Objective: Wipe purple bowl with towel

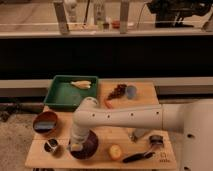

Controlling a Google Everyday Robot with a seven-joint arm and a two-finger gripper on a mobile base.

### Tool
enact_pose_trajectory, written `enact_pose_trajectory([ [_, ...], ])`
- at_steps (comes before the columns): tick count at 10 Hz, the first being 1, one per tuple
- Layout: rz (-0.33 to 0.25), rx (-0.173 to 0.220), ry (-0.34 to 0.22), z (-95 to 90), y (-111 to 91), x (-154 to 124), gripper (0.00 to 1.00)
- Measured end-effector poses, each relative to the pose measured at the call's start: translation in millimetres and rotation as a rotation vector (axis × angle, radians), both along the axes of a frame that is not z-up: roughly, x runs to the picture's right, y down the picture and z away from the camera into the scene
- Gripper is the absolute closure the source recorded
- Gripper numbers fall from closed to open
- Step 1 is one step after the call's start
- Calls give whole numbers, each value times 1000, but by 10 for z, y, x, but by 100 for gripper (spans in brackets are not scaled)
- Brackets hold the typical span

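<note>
The gripper [76,145] sits low over the purple bowl's [93,150] left half, hiding that part; the white arm [125,119] covers its far rim. The robot's body [198,136] runs off the right edge. The bottles [102,19] on the far ledge are blurred.

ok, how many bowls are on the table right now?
2. The purple bowl is near the table's front edge, with the gripper down at it. The brown bowl is at the left side, behind the small metal cup. The arm may hide more.
</note>
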State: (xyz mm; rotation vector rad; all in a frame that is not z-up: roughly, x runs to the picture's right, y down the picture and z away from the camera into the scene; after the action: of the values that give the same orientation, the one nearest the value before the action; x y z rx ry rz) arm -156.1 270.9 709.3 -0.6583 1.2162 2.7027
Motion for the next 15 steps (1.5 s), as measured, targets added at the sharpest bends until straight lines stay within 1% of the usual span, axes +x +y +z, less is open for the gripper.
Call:
enact_pose_trajectory([
  [2,-23,-20,12,-46,54,120,100],
  [3,-31,-31,26,-61,93,228,100],
  [5,-29,-34,51,-63,109,383,100],
  [6,-27,-33,80,-52,110,545,100],
  [8,-30,-17,105,-27,83,637,100],
  [10,-18,12,134,44,-5,709,100],
  [12,-10,43,141,125,-86,684,100],
  [13,-2,55,144,200,-145,675,100],
  [15,-2,72,133,309,-242,601,100],
])
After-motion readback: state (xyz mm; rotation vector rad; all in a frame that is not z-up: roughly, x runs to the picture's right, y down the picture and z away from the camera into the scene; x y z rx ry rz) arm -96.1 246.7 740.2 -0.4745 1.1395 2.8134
